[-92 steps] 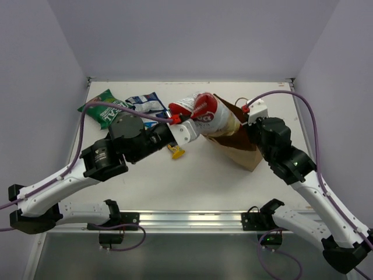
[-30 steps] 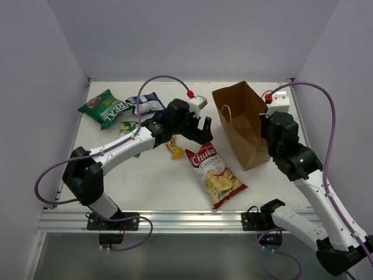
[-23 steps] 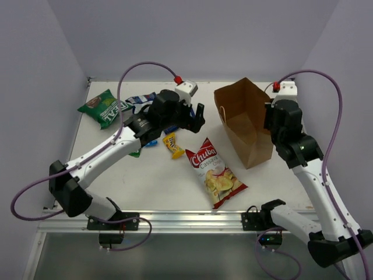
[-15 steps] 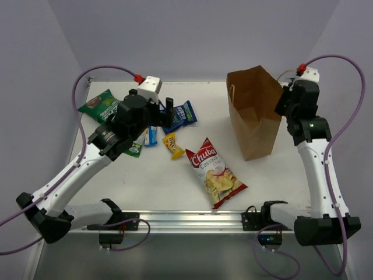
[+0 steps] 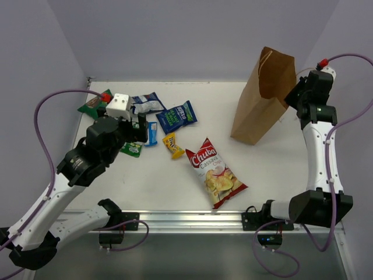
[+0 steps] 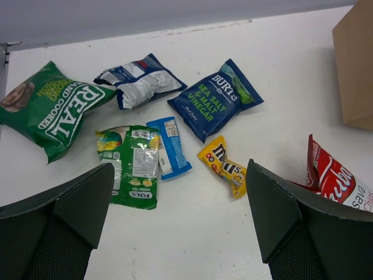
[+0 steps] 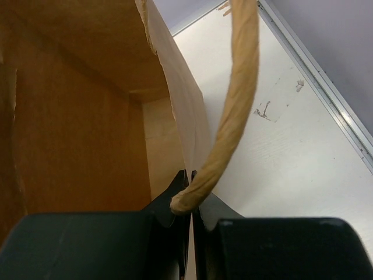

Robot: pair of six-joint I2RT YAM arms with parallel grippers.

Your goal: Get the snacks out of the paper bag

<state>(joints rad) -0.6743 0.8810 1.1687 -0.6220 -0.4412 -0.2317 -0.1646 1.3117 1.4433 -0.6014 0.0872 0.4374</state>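
Observation:
The brown paper bag [image 5: 260, 99] stands tall and tilted at the back right, and my right gripper [image 5: 290, 100] is shut on its rim wall [image 7: 175, 99] beside a twisted handle [image 7: 236, 99]. No packet shows in the part of the bag's inside that I see. The snacks lie on the table: the red Chuba bag [image 5: 216, 172], a dark blue packet [image 6: 214, 98], a blue-white one [image 6: 140, 87], a green bag [image 6: 49, 108], a green-white one [image 6: 129, 163], a small blue one [image 6: 169, 146] and a small yellow one [image 6: 224, 163]. My left gripper [image 5: 140, 131] hangs open above them, holding nothing.
The white table's back edge [image 6: 192, 26] meets the grey wall behind the packets. A metal rail [image 5: 186, 219] runs along the near edge. The right wall stands close behind the right arm [image 5: 317, 146].
My right gripper has carried the paper bag back and to the right. My left arm has drawn back to the left, now open. The Chuba bag lies where it was.

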